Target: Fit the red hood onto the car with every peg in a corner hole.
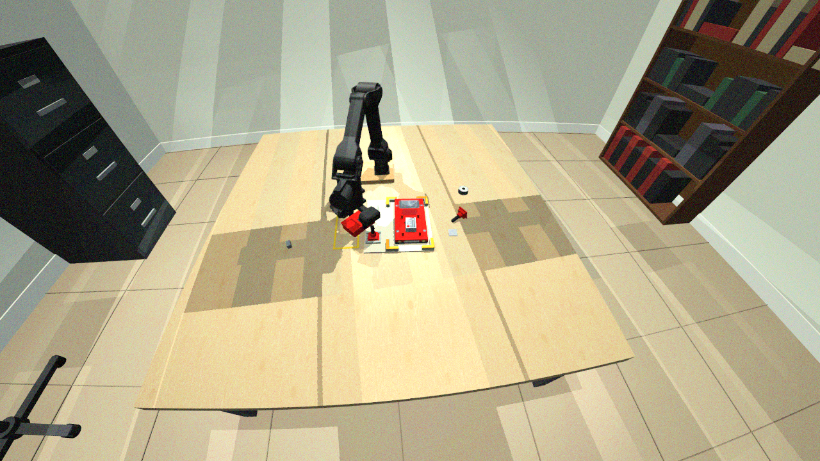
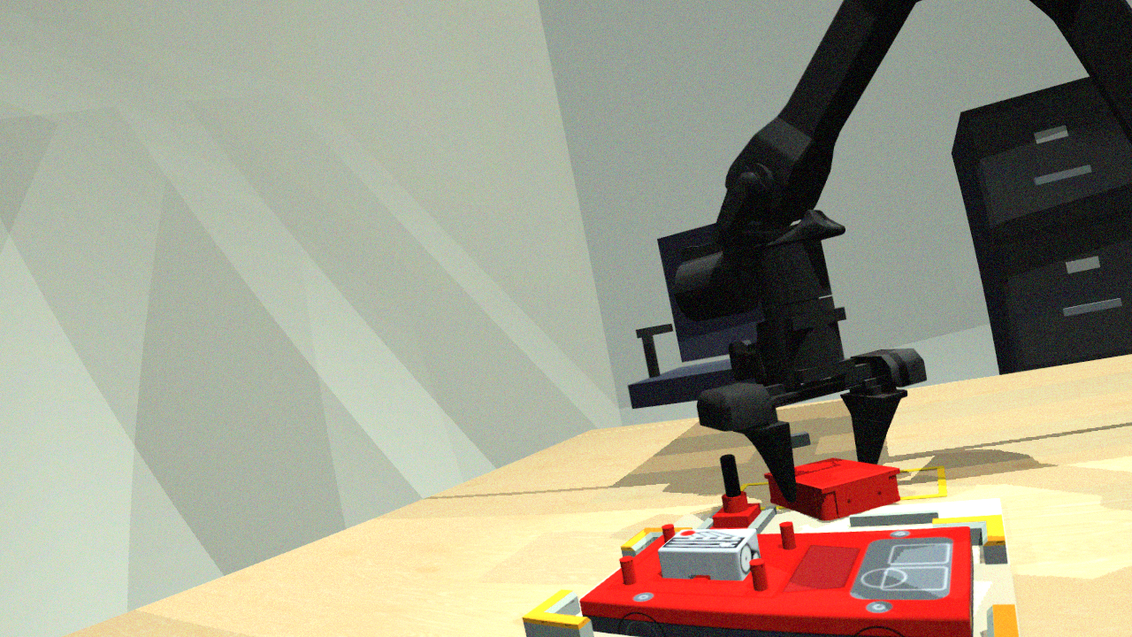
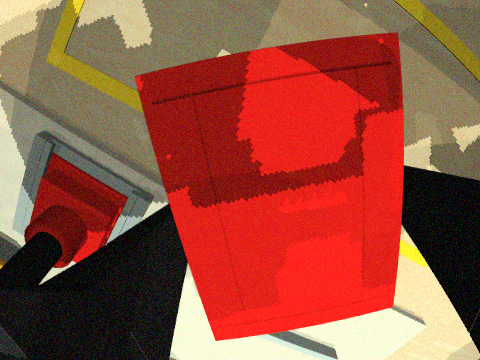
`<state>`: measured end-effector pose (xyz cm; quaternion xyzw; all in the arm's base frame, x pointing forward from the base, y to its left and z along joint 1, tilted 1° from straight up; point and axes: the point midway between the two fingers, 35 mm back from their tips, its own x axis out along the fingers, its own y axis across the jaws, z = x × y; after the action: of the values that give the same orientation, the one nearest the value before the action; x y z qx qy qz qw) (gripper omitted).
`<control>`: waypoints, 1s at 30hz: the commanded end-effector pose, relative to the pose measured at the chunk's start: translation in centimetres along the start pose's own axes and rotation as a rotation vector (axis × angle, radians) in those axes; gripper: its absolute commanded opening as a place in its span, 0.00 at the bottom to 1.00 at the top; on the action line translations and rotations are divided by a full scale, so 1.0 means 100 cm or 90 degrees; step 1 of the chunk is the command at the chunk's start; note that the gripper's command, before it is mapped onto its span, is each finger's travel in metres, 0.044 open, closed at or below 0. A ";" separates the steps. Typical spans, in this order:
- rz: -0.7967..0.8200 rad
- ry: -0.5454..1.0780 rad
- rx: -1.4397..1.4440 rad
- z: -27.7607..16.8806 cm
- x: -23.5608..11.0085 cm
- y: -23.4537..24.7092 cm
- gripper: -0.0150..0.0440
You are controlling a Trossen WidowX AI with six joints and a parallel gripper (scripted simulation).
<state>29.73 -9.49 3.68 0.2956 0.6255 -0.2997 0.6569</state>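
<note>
The red hood (image 1: 353, 223) (image 2: 843, 479) (image 3: 300, 200) is roof up, beside the jig and partly over the yellow outline. My gripper (image 2: 829, 479) (image 3: 286, 195) is shut on the hood, one finger against each long side; the fingertips are hidden behind the roof's edges in the wrist view. The red chassis (image 1: 421, 214) (image 2: 712, 595) sits in the jig (image 1: 426, 246) (image 2: 560, 608). The grey-white engine block (image 1: 410, 223) (image 2: 707, 554) is on its deck. Red pegs (image 2: 627, 570) (image 2: 760, 574) (image 2: 785, 535) stand around the engine, with another behind it.
A red part with an upright black handle (image 1: 373, 235) (image 2: 736, 510) (image 3: 57, 235) stands in a grey holder close beside the near finger. A similar red part (image 1: 462, 212) lies right of the jig, with a wheel (image 1: 463, 190) and a pale tile (image 1: 453, 232). A small block (image 1: 289, 244) lies left.
</note>
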 end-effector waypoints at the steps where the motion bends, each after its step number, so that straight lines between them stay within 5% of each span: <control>1: 0.000 0.000 0.000 0.000 0.000 0.000 0.76; 13: 0.000 0.000 0.000 0.000 -0.012 0.000 0.26; 30: 0.000 0.000 0.000 0.001 -0.061 0.000 0.25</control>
<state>29.55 -9.42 8.71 0.2949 0.6295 -0.3000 0.6532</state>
